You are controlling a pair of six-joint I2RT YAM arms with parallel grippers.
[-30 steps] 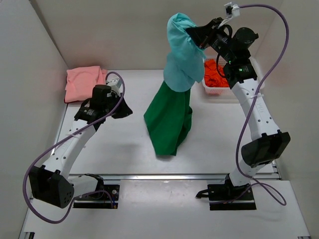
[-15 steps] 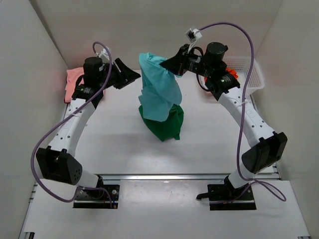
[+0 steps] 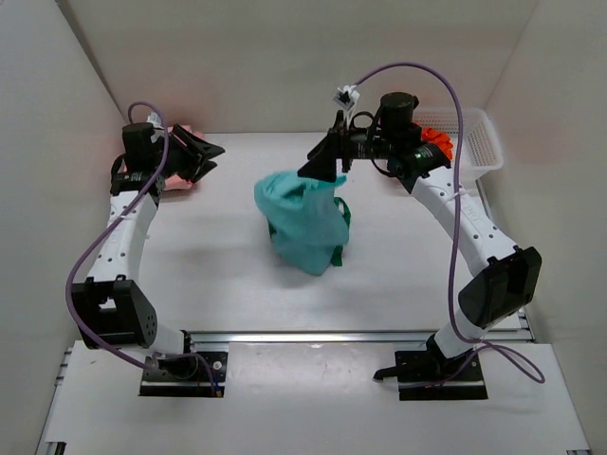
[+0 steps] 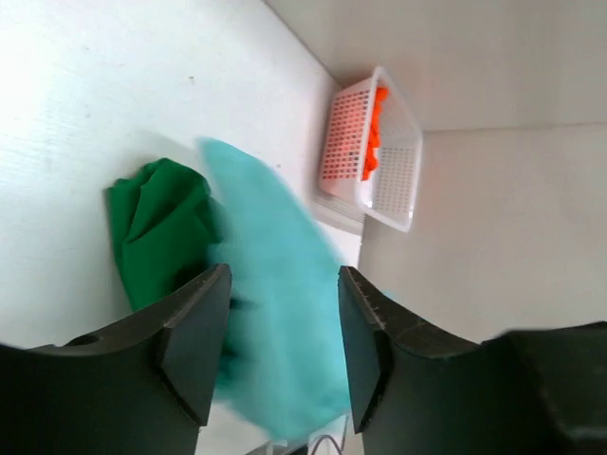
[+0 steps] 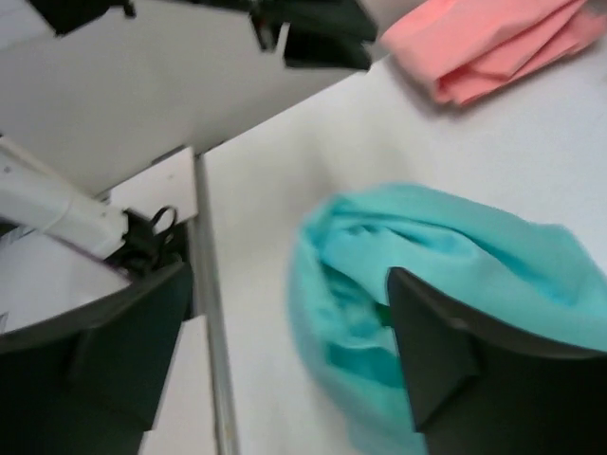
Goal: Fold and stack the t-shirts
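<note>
A teal t-shirt (image 3: 302, 226) is falling in a loose heap above mid-table, blurred in both wrist views (image 4: 275, 284) (image 5: 427, 251). From above it hides most of a dark green t-shirt (image 3: 343, 216) (image 4: 156, 227). A salmon pink t-shirt (image 3: 180, 183) (image 5: 493, 43) lies folded at the far left, partly hidden behind my left arm. My right gripper (image 3: 322, 156) (image 5: 289, 322) hovers open high above the table, over the teal heap's far edge, holding nothing. My left gripper (image 3: 211, 159) (image 4: 282, 322) stands open at the far left, pointing toward the heap and well apart from it.
A white mesh basket (image 3: 474, 142) (image 4: 398, 161) with orange cloth inside sits at the far right corner. White walls close in the table on the left, back and right. The arm bases sit along the near rail.
My right gripper opened and let go of the teal t-shirt, which is still falling toward the green one. My left gripper opened and swung back to the far left.
</note>
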